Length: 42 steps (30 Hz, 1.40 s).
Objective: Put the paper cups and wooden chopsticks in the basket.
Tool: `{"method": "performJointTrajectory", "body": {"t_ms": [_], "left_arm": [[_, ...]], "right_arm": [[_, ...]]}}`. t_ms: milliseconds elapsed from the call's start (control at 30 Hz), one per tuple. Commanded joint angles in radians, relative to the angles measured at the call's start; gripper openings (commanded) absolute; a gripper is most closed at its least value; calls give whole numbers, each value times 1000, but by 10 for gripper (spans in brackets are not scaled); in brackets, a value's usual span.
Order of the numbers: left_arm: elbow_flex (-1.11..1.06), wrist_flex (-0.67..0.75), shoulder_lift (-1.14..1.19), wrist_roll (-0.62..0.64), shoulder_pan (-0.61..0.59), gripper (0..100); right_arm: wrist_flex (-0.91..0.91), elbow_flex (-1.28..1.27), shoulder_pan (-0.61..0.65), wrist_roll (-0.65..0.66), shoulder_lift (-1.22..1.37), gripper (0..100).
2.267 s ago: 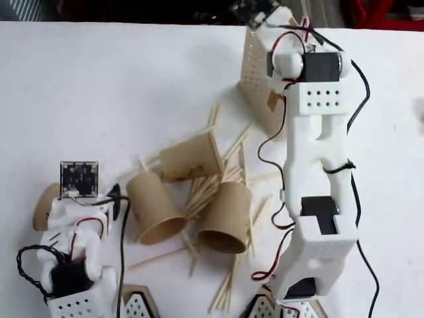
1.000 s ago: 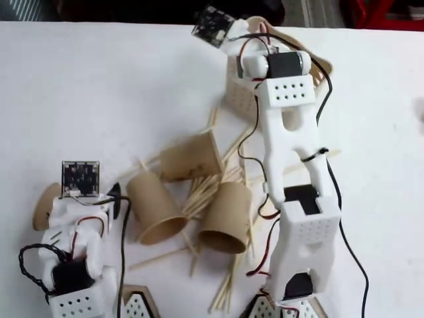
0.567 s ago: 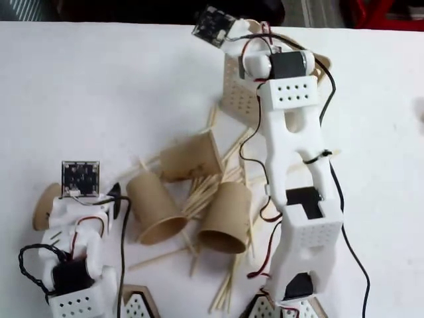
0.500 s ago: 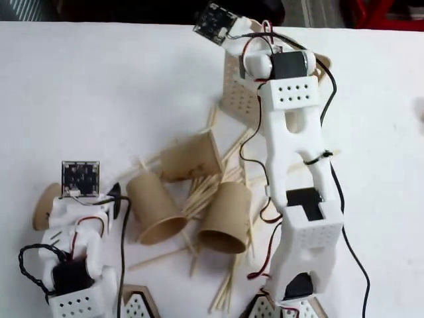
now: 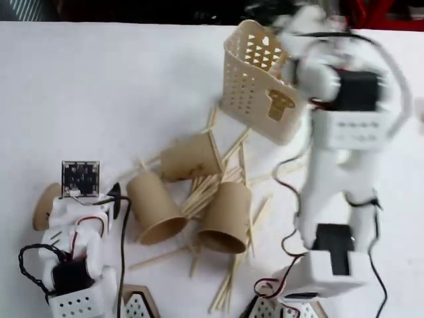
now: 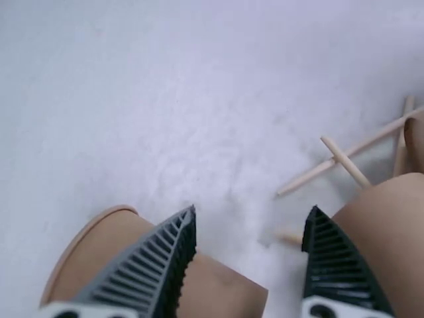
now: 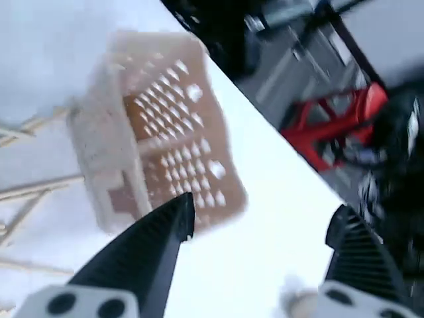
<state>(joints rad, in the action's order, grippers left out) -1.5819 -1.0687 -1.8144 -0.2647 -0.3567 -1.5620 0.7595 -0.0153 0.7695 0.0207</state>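
Both grippers are spread wide, grasping nothing: the left gripper (image 6: 248, 252) hangs over the tabletop (image 6: 165, 93) between two paper cups (image 6: 391, 225), and the right gripper (image 7: 258, 245) is near the basket (image 7: 159, 126). In the high view the basket sits upper centre, seemingly tipped on its side. More paper cups and wooden chopsticks (image 5: 205, 189) lie heaped mid-frame.

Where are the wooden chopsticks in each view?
High view: wooden chopsticks scattered mid-table, among three lying brown paper cups.
Left wrist view: two crossed beyond the left end effector, beside a cup.
Right wrist view: a few beside the cream perforated plastic basket.
Shared landmark: the white table.
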Motion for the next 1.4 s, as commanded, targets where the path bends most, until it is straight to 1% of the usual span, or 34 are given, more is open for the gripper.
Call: {"method": "performJointTrajectory", "body": {"t_ms": [0,100,200,300,433,633,933,1167,1367], "left_arm": [[6,21,-8,-8,-2,264],[6,21,-8,-8,-2,264],[6,21,-8,-8,-2,264],[5,21,-8,-8,-2,264],[5,21,-8,-8,-2,264],[5,21,-8,-8,-2,264],[5,21,-8,-8,-2,264],[3,20,-8,-8,-2,264],[3,17,-8,-8,-2,264]], "right_arm": [[-13,29,-197,-104,-76,326],[13,28,-383,-147,-51,326],[70,26,-538,-149,30,326],[166,26,-648,-149,153,326],[337,35,-737,-149,328,326],[553,37,-799,-146,510,327],[825,37,-842,-143,690,327],[980,37,-845,-146,840,327],[1069,37,-825,-147,938,327]]}}
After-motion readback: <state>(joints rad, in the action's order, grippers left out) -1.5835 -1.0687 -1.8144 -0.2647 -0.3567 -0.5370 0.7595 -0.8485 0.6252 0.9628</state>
